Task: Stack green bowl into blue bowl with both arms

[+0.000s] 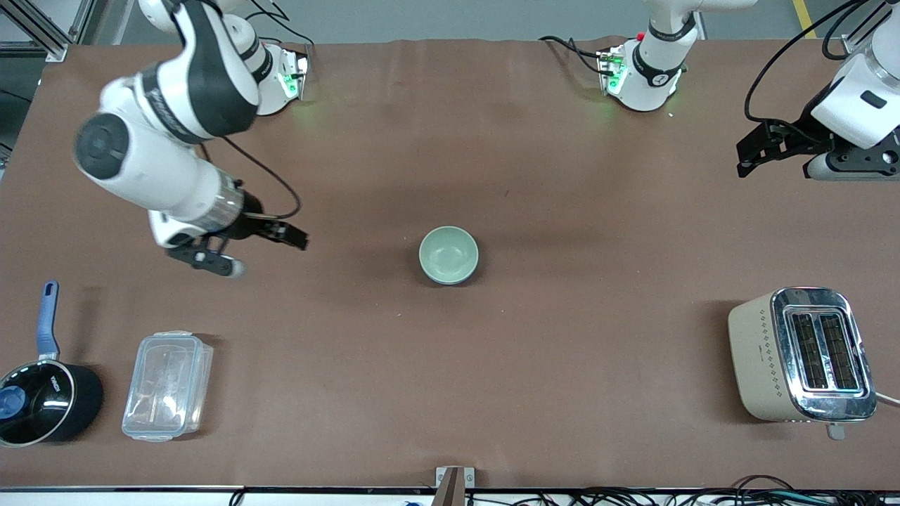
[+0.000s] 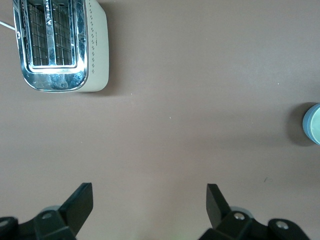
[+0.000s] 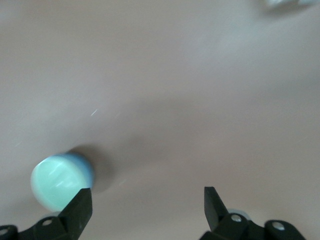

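Note:
The pale green bowl (image 1: 448, 251) sits nested inside the blue bowl (image 1: 450, 282) at the middle of the table; only a thin blue edge shows round it. My right gripper (image 1: 290, 237) is open and empty, over bare table toward the right arm's end, apart from the bowls. Its wrist view shows the green bowl (image 3: 56, 184) with the blue bowl's wall (image 3: 84, 163) beside one finger of the open right gripper (image 3: 148, 205). My left gripper (image 1: 745, 156) is open and empty, up over the left arm's end. The left gripper (image 2: 150, 200) sees the bowls (image 2: 313, 124) far off.
A cream and chrome toaster (image 1: 798, 355) stands near the front camera at the left arm's end, also in the left wrist view (image 2: 62, 45). A black saucepan with a blue handle (image 1: 39, 393) and a clear plastic box (image 1: 167, 385) stand near the front camera at the right arm's end.

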Tool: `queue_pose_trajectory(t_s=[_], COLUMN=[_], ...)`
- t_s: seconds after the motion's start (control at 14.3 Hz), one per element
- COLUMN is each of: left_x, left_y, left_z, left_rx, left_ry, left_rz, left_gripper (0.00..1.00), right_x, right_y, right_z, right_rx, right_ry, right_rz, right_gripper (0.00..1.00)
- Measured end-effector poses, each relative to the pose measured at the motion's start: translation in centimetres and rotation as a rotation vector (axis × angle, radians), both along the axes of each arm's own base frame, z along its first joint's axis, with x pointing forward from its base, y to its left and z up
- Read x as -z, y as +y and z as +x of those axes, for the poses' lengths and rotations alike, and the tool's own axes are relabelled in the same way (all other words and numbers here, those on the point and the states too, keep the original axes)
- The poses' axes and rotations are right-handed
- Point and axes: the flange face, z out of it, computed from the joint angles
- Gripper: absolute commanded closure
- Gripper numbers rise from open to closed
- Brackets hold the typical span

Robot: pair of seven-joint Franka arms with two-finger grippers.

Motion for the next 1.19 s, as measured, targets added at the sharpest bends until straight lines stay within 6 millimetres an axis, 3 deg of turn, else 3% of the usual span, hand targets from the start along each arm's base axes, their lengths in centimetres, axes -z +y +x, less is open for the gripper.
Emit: queue_pose_trajectory(t_s=[0.42,0.63,0.84,1.05,1.19], left_x=[-0.4,-0.7,-0.8,-0.8,-0.9], left_y=[0.0,0.0,0.0,0.0,0.0], left_z=[0.0,0.0,0.0,0.0,0.0], left_rx=[0.001,0.002,0.002,0.002,0.002], left_ry=[-0.009,-0.014,-0.016,-0.017,-0.018], left_rz=[-0.001,-0.002,-0.002,-0.002,-0.003], left_gripper=[0.00,0.00,0.00,0.00,0.00], right_x=[-4.0,-5.7,-8.1,-12.7,-14.1], right_y=[-14.1,-19.0,-20.8,-20.7,-20.1], right_z=[0.7,-0.1,-1.1,-2.0,-2.6], right_rx=[-0.077,-0.150,-0.240,-0.293,-0.304], right_ry=[-0.079,-0.100,-0.116,-0.113,-0.082], right_rz=[-0.068,-0.095,-0.159,-0.166,-0.159], right_gripper=[0.00,0.00,0.00,0.00,0.00])
